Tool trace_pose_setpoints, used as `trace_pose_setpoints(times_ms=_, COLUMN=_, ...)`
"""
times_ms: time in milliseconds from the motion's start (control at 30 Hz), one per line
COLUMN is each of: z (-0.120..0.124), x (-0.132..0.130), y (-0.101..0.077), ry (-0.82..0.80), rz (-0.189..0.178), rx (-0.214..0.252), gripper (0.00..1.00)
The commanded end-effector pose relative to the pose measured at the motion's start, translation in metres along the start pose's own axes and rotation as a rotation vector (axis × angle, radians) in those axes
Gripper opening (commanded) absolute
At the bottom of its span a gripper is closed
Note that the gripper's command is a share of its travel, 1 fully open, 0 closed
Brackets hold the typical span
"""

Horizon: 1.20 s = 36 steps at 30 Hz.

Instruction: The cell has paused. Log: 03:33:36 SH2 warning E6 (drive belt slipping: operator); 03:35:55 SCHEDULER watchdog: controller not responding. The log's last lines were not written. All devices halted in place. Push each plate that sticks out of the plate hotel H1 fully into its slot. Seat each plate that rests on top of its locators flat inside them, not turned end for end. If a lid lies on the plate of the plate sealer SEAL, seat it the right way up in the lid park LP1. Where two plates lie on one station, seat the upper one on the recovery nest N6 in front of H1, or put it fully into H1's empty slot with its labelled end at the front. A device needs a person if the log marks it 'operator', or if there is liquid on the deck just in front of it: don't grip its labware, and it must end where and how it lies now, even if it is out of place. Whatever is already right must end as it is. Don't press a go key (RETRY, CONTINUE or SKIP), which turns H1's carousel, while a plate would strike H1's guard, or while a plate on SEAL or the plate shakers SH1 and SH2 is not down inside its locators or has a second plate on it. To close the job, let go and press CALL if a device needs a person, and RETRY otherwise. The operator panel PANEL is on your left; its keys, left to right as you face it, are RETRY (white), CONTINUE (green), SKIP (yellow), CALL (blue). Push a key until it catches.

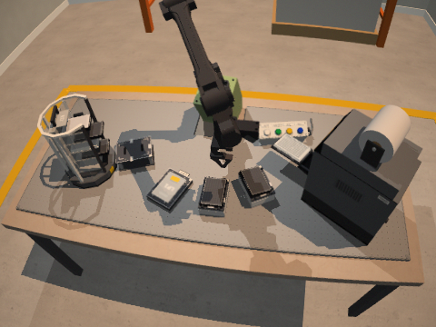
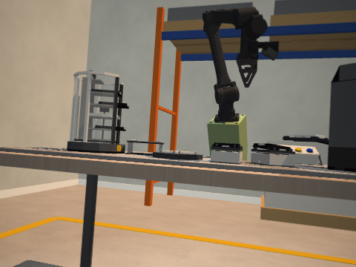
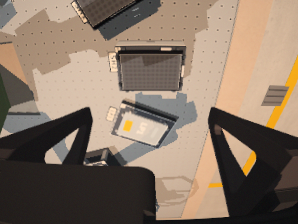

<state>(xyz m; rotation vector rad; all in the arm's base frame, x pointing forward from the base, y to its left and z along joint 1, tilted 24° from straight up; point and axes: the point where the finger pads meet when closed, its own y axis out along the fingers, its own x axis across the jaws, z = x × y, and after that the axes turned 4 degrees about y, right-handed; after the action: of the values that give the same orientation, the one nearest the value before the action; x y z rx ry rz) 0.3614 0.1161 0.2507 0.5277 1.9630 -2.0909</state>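
Observation:
My gripper (image 1: 222, 161) (image 2: 247, 85) (image 3: 150, 113) is open and empty, high above the deck. Plate hotel H1 (image 1: 91, 178) (image 2: 94, 147) stands at the left; dark plates or shelf ends jut from its side at two levels. A dark plate (image 1: 214, 191) (image 3: 150, 72) lies on the middle shaker. Another dark plate (image 1: 256, 180) (image 2: 272, 147) on the shaker to its right looks tilted. Flat station LP1 (image 1: 170, 189) (image 2: 178, 156) (image 3: 142, 130) shows a pale face with a yellow mark. A white plate (image 1: 292, 147) lies at sealer SEAL (image 1: 350, 182); a lid cannot be made out.
The low dark nest (image 1: 134, 152) (image 2: 145, 142) stands to the right of H1; its load is unclear. Panel PANEL (image 1: 283, 130) with four keys is behind the white plate. A white roll (image 1: 386, 132) sits on the sealer. The green arm base (image 1: 233, 97) (image 2: 227, 137) stands at the back.

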Motion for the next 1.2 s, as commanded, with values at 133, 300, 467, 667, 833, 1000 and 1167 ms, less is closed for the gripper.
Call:
trace_pose_setpoints(times_ms=133, z=0.0, x=-0.004, y=0.026, ry=-0.003, rz=-0.004, rx=0.002, gripper=1.0)
trace_pose_setpoints(times_ms=300, z=0.0, x=-0.004, y=0.034, ry=-0.003, rz=-0.004, rx=0.002, gripper=1.0)
trace_pose_setpoints(times_ms=467, z=0.001, x=-0.004, y=0.047, ry=-0.003, rz=-0.004, rx=0.002, gripper=1.0)
trace_pose_setpoints(times_ms=667, z=0.001, x=-0.004, y=0.063, ry=-0.003, rz=-0.004, rx=0.002, gripper=1.0)
trace_pose_setpoints(times_ms=833, z=0.001, x=-0.003, y=0.074, ry=-0.003, rz=-0.004, rx=0.002, gripper=1.0)
trace_pose_setpoints(times_ms=1000, z=0.001, x=-0.003, y=0.085, ry=-0.003, rz=-0.004, rx=0.002, gripper=1.0)
trace_pose_setpoints(times_ms=1167, z=0.001, x=-0.003, y=0.098, ry=-0.003, rz=-0.005, rx=0.002, gripper=1.0)
